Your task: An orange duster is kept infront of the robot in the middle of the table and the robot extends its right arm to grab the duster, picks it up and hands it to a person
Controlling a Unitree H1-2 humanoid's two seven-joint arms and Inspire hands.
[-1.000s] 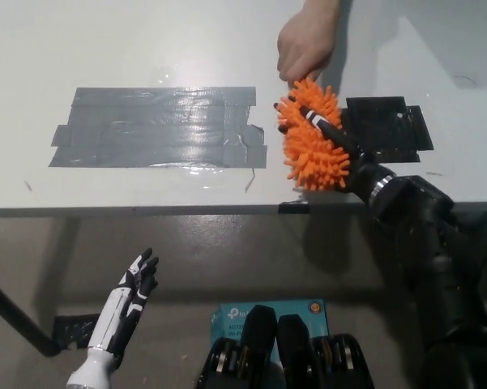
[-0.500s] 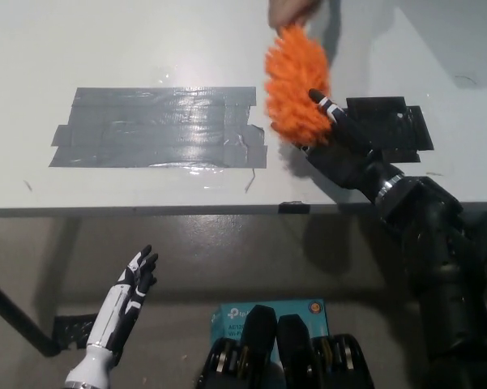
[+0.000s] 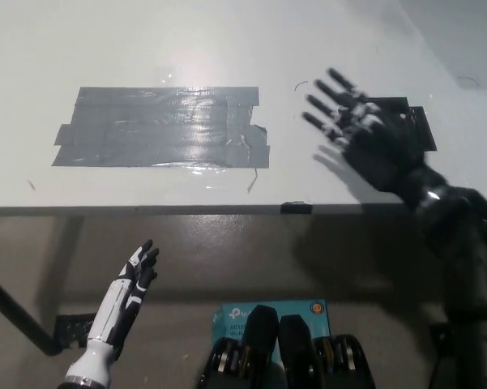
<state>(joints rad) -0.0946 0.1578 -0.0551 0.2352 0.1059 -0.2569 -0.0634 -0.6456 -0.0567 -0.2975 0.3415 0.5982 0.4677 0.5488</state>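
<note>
Right hand (image 3: 371, 138) was over the table (image 3: 146, 49) at the right of the frame, fingers (image 3: 320, 105) spread wide, palm empty. Duster was nowhere in frame and no person showed either, so I judged the handover done and the duster off-camera. Couldn't give its heading or long axis, nothing of it was visible.

Step in hand looked like the retreat. To do it well I'd have kept the fingers spread, lifted clear of the black tape patch (image 3: 413, 121) under the hand, then drawn the arm back toward lower right without dragging across the table edge.

Left hand (image 3: 134, 279) rested low at lower left, below the table, fingers extended and holding nothing. Grey tape patch (image 3: 162, 126) sat at centre left, well apart from both hands.
</note>
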